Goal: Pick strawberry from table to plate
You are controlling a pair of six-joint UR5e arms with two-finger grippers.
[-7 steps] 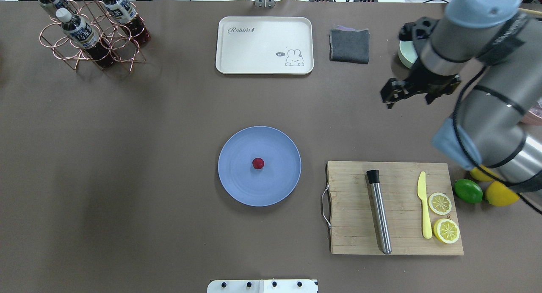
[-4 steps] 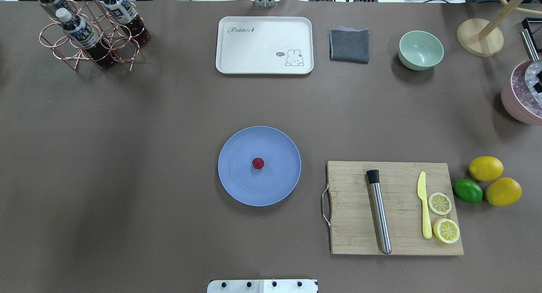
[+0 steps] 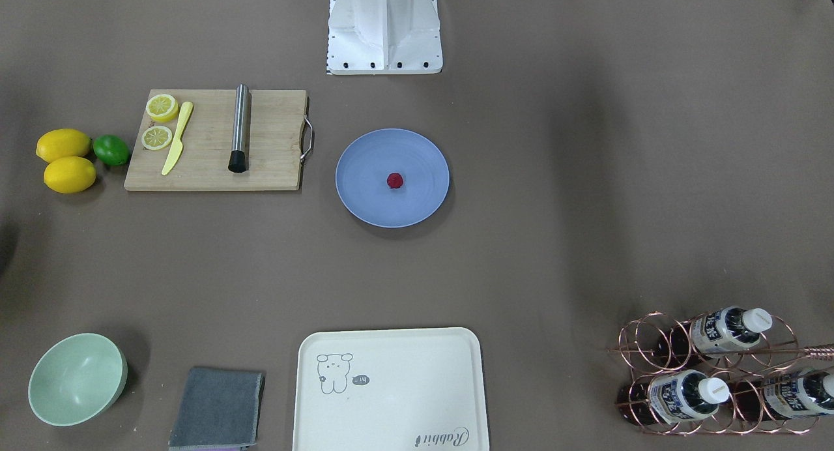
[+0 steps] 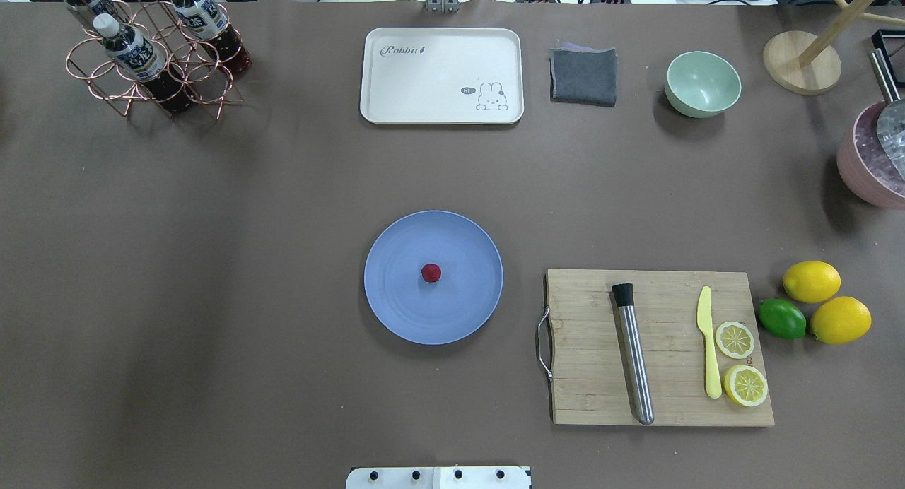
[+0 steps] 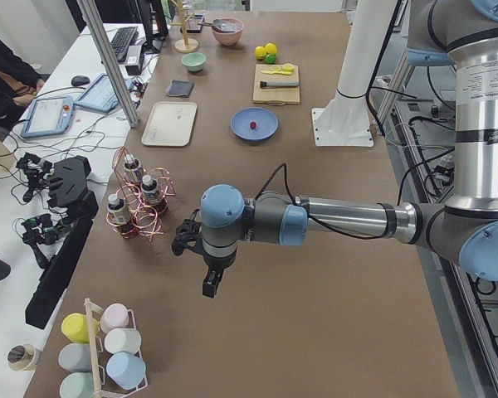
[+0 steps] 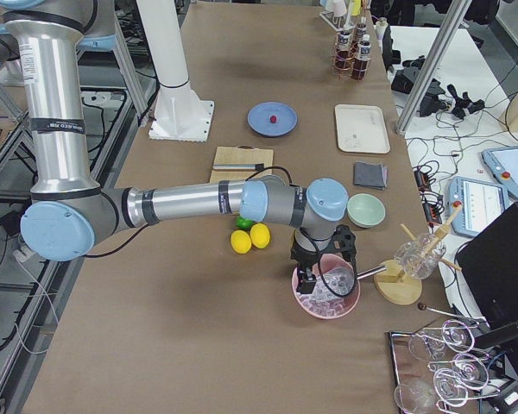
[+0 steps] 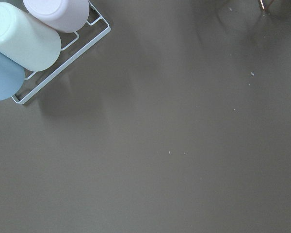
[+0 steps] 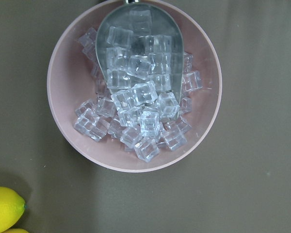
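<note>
The near arm reaches across mid-frame, its end effector (image 6: 311,278) hanging over the pink ice bowl (image 6: 328,314) at lower centre, finger spacing impossible to call. Two lemons (image 6: 260,235) and a lime (image 6: 242,223) sit just left. Up top, the strawberry (image 6: 274,117) rests on the blue plate (image 6: 257,122), brown bench (image 6: 198,336) all around.

Tray lettering: "Rabbit" in script, printed at one corner of the cream tray (image 4: 424,86).
Speech bubble (image 4: 467,90): beside the rabbit drawing (image 4: 492,97) on that tray; characters too small to read.
Bottle labels: printing on the bottles (image 4: 134,54) illegible.
</note>
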